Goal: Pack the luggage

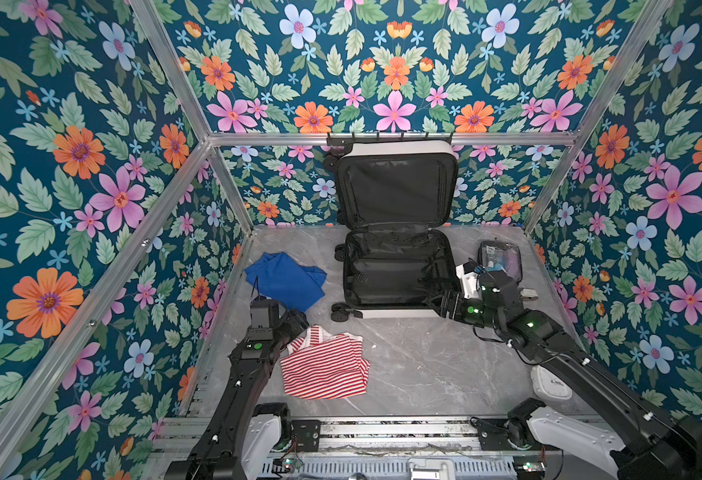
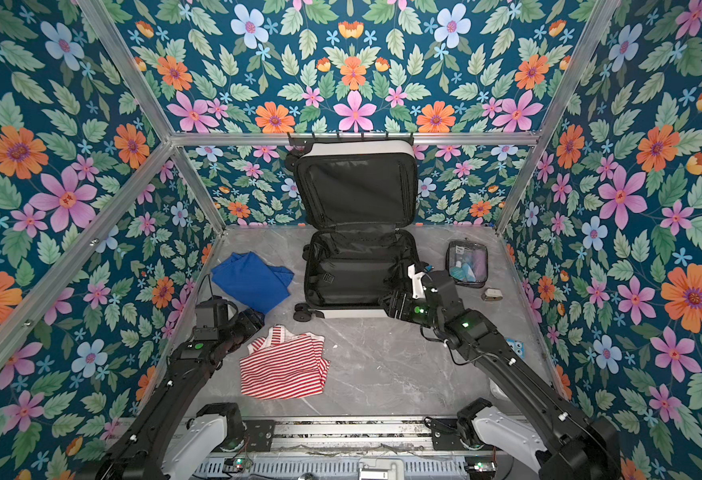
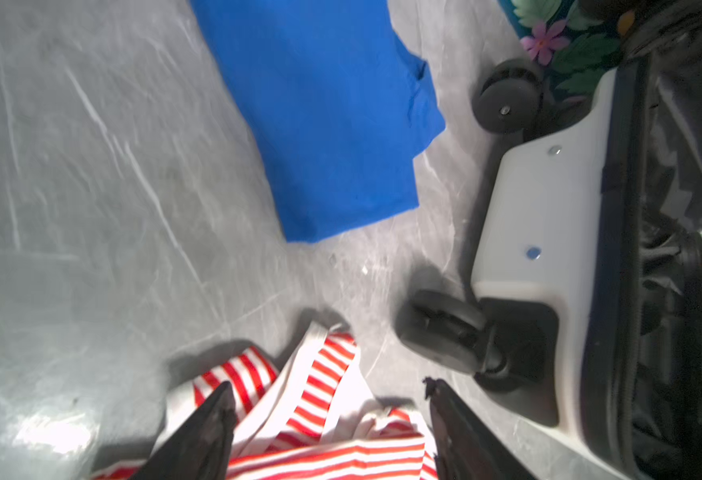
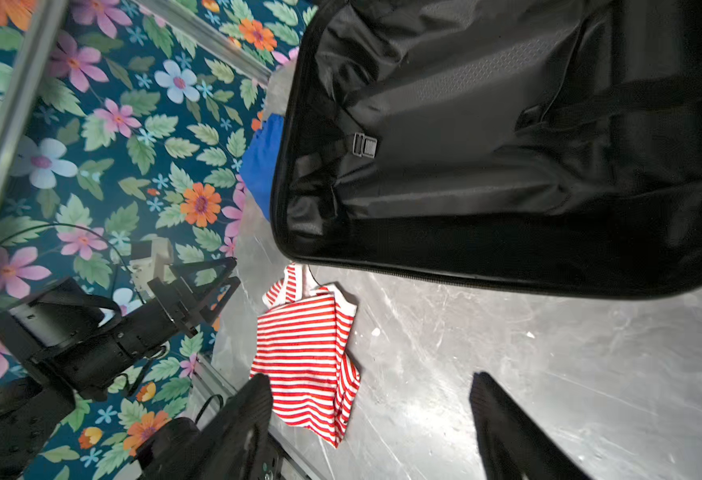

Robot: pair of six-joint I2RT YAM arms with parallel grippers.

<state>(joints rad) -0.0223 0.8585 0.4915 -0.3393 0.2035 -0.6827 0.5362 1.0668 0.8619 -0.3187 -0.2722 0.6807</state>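
White hard-shell luggage [image 1: 399,146], rounded corners, crinkled black lining [image 1: 395,191], on marbled tabletop [image 1: 424,365]

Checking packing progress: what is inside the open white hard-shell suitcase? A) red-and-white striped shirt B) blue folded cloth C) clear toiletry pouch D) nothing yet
D: the white hard-shell suitcase shows only bare black lining; the blue folded cloth, red-and-white striped shirt and clear toiletry pouch lie outside it.

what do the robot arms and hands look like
The left arm and right arm are black, boxy-jointed, with white base housings, small green lights and thin black cables. The left hand and right hand each have two black pointed fingers.
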